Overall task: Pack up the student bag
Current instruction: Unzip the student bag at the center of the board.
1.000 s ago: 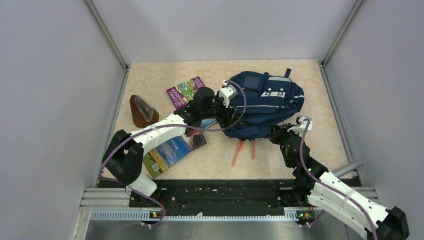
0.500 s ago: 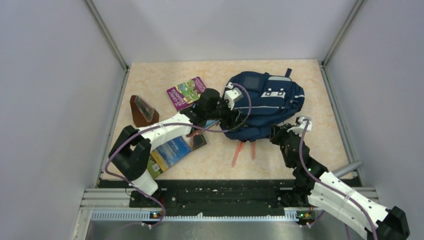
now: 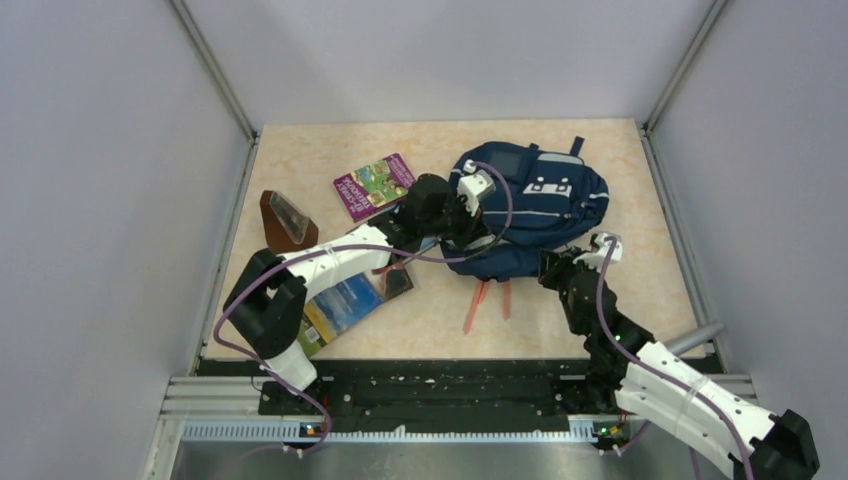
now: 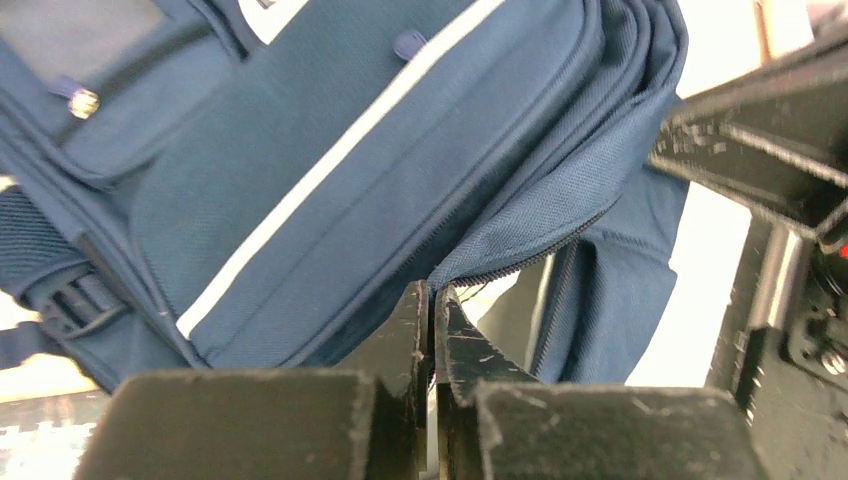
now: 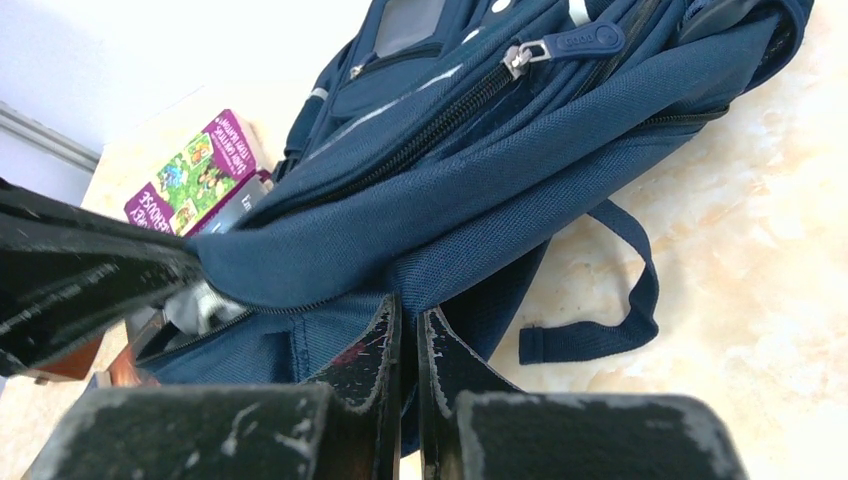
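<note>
The student bag (image 3: 540, 200) lies just right of centre on the worktop (image 3: 430, 330), its main zip gaping on the near side. The left pincer (image 4: 432, 292), closed tight, nips the fabric edge of that opening. The right pincer (image 5: 408, 308), also closed, grips the bag's near edge. A purple book (image 3: 373, 185) lies just left.

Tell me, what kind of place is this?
Probably a robot test booth: plain grey walls box in a beige table, two white robot arms are bolted at its edge, and a navy blue fabric backpack lies on it.
</note>
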Robot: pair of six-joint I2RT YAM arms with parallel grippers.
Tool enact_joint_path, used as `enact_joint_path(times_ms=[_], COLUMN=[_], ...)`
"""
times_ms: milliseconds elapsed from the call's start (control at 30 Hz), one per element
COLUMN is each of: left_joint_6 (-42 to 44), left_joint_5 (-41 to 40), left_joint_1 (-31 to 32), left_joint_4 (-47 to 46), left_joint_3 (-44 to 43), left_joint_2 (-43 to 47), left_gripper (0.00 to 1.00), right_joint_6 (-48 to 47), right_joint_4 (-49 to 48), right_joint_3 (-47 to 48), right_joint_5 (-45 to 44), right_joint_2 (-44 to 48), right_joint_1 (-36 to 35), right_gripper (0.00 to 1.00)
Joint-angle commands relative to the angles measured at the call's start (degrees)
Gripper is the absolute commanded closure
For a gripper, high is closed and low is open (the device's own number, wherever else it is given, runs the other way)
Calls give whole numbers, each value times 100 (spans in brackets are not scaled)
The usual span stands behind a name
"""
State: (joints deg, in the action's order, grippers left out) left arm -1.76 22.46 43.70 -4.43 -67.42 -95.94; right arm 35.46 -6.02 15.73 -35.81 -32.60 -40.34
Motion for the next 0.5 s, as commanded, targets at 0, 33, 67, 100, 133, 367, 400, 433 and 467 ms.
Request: enact_joint_path(times_ms=[0,33,67,100,133,367,400,433,467], left_joint_6=[-4,0,5,19,39,-41,-70,-89,-90], left_joint_5=[-873,-1039,-1167,-1248,-1310,-1896,-1935,-1910,-1817], left_joint_1=[-11,-7,-18,-24,-28,-69,-91,-109,-128], left_joint_4=[-1220,-1270,-1301,-1308,-1321,-1364,-1404,-1419,-1402], left_joint_3=[-325,-375,-433,-487,-548,-640,-582,-559,-554], left_joint_2=[527,547,545,531,502,419,445,466,477], left_gripper=[100,100,100,100,100,100,100,100,100], right_joint_6=[263,347,398,445,485,659,683,689,670], right_joint_4=[-303,-228,-191,-167,-158,254,357,431,493], right_joint_3=[31,14,-22,-51,-88,-236,-237,-250,-247], right_joint_5=[357,401,451,524,591,742,720,708,713], right_joint_2=[-102,-118,-111,-100,-88,-31,6,61,122], right_joint_1=[17,17,17,16,17,13,17,17,17], right_gripper=[100,100,100,100,100,100,100,98,87])
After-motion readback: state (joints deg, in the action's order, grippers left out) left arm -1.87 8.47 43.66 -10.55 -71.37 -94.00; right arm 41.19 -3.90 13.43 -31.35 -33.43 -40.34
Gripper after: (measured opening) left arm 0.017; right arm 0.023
